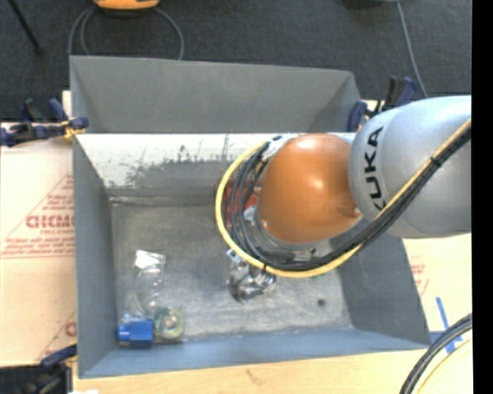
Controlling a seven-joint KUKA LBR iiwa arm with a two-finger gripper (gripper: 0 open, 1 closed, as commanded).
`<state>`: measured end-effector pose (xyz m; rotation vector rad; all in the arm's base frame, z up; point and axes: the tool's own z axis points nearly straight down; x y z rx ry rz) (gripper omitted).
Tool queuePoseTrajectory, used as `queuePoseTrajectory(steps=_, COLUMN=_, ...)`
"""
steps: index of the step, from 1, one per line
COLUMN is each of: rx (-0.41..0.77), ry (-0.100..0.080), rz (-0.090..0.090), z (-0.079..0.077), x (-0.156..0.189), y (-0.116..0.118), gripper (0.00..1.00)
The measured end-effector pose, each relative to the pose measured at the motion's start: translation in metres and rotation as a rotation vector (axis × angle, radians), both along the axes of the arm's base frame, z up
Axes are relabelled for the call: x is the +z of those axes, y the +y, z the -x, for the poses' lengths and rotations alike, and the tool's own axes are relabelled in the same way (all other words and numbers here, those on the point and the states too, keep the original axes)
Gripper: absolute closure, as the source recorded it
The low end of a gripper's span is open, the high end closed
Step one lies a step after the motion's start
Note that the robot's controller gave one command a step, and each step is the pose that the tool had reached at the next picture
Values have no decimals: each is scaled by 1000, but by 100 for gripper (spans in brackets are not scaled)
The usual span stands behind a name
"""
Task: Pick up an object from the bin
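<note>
We see the tool (248, 283) low over bare floor in the middle of the grey metal bin (92, 236), spread or pressed together we cannot tell; closing here would likely catch nothing. The small blue plastic block (135, 332), round pale-green disc (171, 324) and crumpled clear plastic wrapper (148, 271) lie well apart from it toward the near-left corner, where a reach risks striking the near wall.

Light: bright, even, from overhead | bin (164, 150) far wall at 12 o'clock washed pale | soft sheen on orange cover (304, 191) | dull shadow beneath arm (419, 167), floor centre | clear plastic bag (148, 263) glinting white at 8 o'clock
</note>
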<state>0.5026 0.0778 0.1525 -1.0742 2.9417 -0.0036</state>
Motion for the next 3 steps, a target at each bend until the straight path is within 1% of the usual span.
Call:
queuePoseTrajectory(steps=1, rx=380, ry=5, rz=0, z=17, x=12, y=58, gripper=100)
queuePoseTrajectory(steps=2, rx=304, ry=11, rz=1, z=29, x=-8, y=93, gripper=100)
queuePoseTrajectory(steps=3, rx=301, ry=10, rz=1, z=28, x=-8, y=92, gripper=0)
